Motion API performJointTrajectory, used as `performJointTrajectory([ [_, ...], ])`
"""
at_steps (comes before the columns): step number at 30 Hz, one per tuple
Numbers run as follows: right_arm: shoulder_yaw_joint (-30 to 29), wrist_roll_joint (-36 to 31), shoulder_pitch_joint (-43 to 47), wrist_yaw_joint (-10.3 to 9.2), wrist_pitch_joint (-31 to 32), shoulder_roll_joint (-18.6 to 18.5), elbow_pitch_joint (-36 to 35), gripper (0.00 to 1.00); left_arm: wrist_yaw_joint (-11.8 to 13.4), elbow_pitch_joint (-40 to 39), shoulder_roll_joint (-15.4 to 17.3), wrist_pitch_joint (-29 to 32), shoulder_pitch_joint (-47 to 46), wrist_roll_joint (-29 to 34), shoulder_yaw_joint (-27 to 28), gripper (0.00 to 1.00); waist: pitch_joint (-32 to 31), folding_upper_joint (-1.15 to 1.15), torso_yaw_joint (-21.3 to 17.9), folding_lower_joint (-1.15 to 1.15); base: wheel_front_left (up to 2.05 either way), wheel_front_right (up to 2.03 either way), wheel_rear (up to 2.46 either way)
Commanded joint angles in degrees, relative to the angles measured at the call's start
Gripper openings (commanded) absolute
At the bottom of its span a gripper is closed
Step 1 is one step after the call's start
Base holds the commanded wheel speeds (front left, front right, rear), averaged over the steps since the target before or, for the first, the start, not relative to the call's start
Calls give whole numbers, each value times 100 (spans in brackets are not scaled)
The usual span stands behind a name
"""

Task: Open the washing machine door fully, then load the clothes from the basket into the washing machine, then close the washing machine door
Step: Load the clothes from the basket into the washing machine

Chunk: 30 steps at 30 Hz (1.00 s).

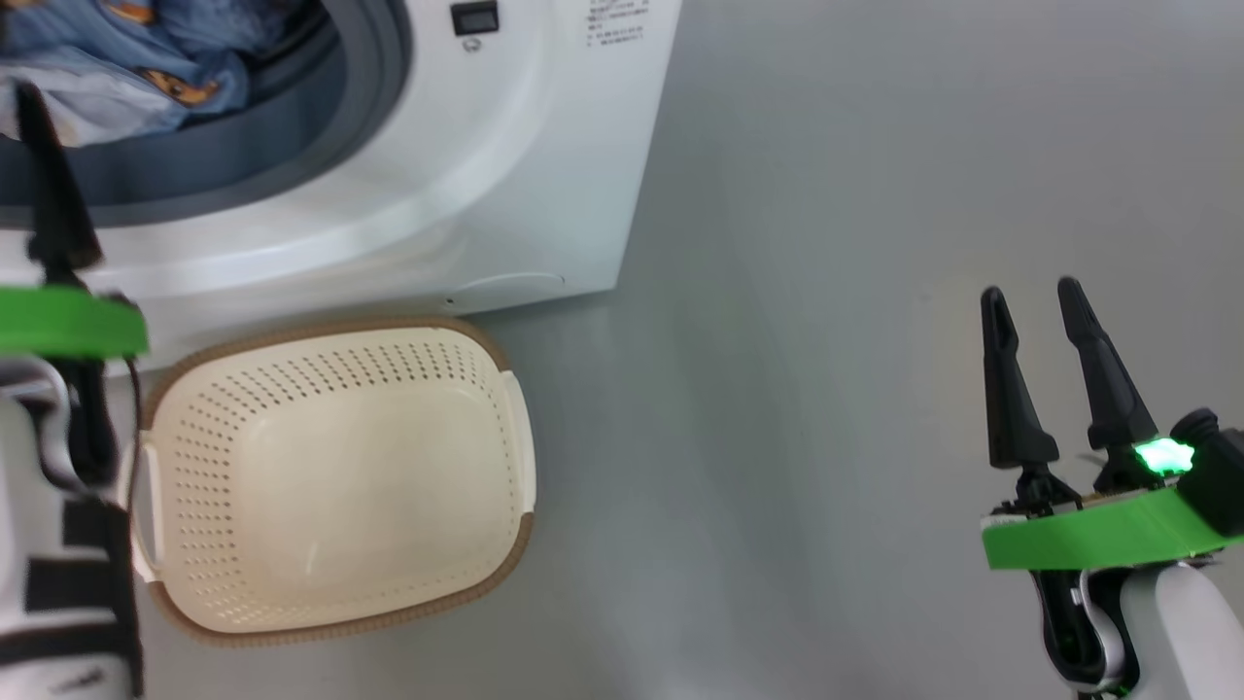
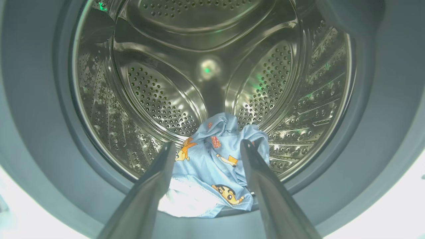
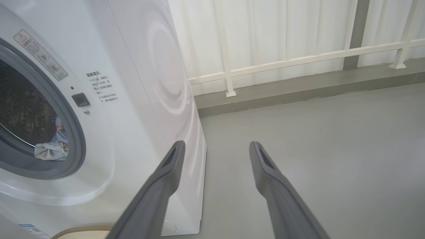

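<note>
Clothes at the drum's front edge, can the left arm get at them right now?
Probably yes: the left gripper faces the clothes with jaws open, and nothing sits between them.

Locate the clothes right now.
In the left wrist view, the clothes lie at the front of the steel drum, overlapping the grey gasket, just beyond the open left gripper.

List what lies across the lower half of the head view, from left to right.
left gripper, with a green band and a dark finger → empty cream perforated plastic basket with a brown woven-look rim → bare grey floor → right gripper, its two dark fingers apart
</note>
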Motion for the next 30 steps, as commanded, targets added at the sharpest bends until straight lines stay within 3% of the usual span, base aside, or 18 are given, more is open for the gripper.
performJointTrajectory([
  [1,82,21,148,32,-28,-95,-90,100,3,-210,185,-30,212,-39,160,100,-194,0,120,0,0,0,0],
  [13,0,44,433,32,-28,-322,-37,100,2,-905,-154,-30,1566,118,234,100,-760,0,448,0,0,0,0],
  [30,-71,124,867,32,-28,-529,76,100,2,-1484,-244,-30,2922,59,263,100,-1503,0,719,0,0,0,0],
])
